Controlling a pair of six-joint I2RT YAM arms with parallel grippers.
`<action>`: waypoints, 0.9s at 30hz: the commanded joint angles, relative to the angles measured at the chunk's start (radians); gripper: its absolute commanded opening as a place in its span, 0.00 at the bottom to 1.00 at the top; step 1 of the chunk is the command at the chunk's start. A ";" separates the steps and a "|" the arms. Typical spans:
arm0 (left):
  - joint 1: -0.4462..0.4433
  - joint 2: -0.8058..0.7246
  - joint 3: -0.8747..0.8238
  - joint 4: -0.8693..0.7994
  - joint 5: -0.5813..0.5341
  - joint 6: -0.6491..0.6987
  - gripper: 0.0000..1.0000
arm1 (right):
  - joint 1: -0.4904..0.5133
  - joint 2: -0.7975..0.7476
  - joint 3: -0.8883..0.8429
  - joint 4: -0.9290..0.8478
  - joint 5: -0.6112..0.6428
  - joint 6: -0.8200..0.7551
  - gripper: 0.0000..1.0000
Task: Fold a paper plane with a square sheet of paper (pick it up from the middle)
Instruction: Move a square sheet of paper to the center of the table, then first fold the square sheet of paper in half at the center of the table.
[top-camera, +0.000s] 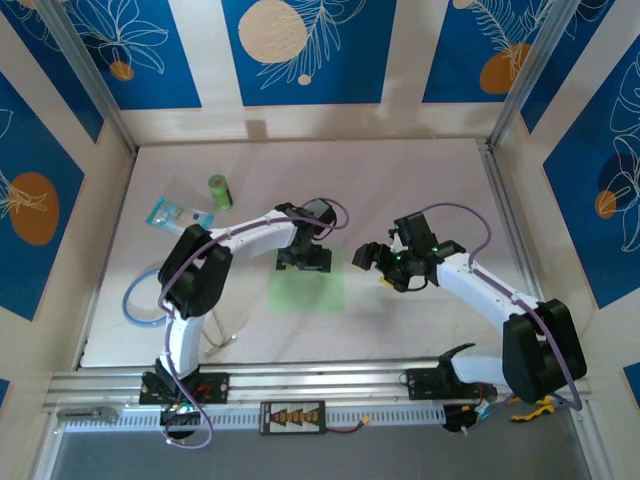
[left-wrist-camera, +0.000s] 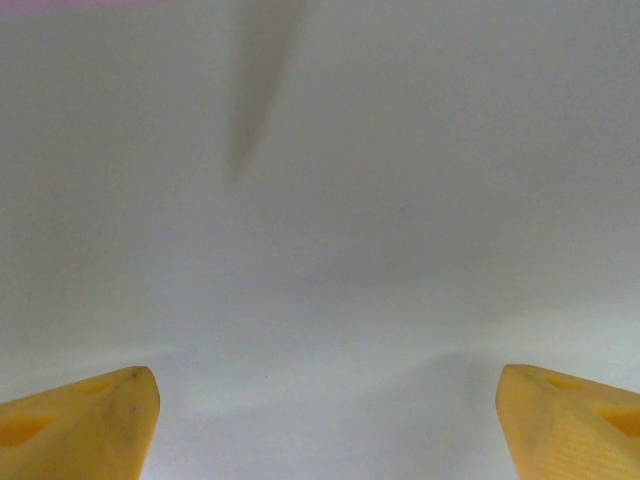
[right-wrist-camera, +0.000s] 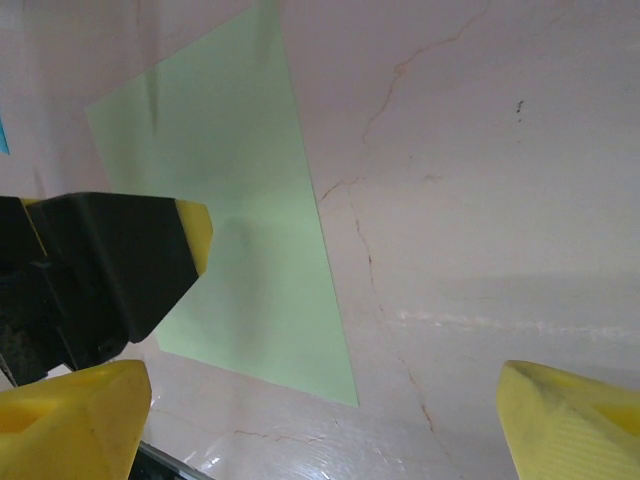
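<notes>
Left end effector (top-camera: 303, 258): released. In the left wrist view its two yellow fingers (left-wrist-camera: 80, 425) stand wide apart with nothing between them, above a pale, featureless surface; whether that surface is paper or bench cannot be told. In the top view it hangs over the far edge of the square sheet of thin pale-green paper (top-camera: 308, 292). In the right wrist view one of its black fingers with a yellow tip overlaps the sheet's left part. Contact with the paper cannot be confirmed.

Right end effector (right-wrist-camera: 322, 425): released, yellow fingers spread wide, nothing held. It sits just right of the sheet's far right corner, apart from it, over bare bench.

The sheet lies flat and unfolded on the white, faintly veined bench (top-camera: 420, 200), near the middle, between the two arms. No crease is visible.

Far left on the bench, well apart from the sheet: a small green cylinder (top-camera: 219, 191) standing upright, and just left of it a clear blue-printed packet (top-camera: 178, 213). A loop of light-blue cable (top-camera: 135, 305) lies at the left edge, beside the left arm.
</notes>
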 joint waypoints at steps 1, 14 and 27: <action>-0.009 0.022 0.028 -0.043 -0.012 0.003 0.87 | -0.010 0.011 0.000 -0.021 -0.018 -0.014 0.90; -0.019 0.055 0.050 -0.072 -0.032 -0.001 0.88 | -0.043 0.010 -0.030 0.004 -0.055 0.010 0.90; -0.018 0.088 0.015 -0.042 -0.016 -0.013 0.88 | -0.048 0.003 -0.032 -0.006 -0.055 0.013 0.90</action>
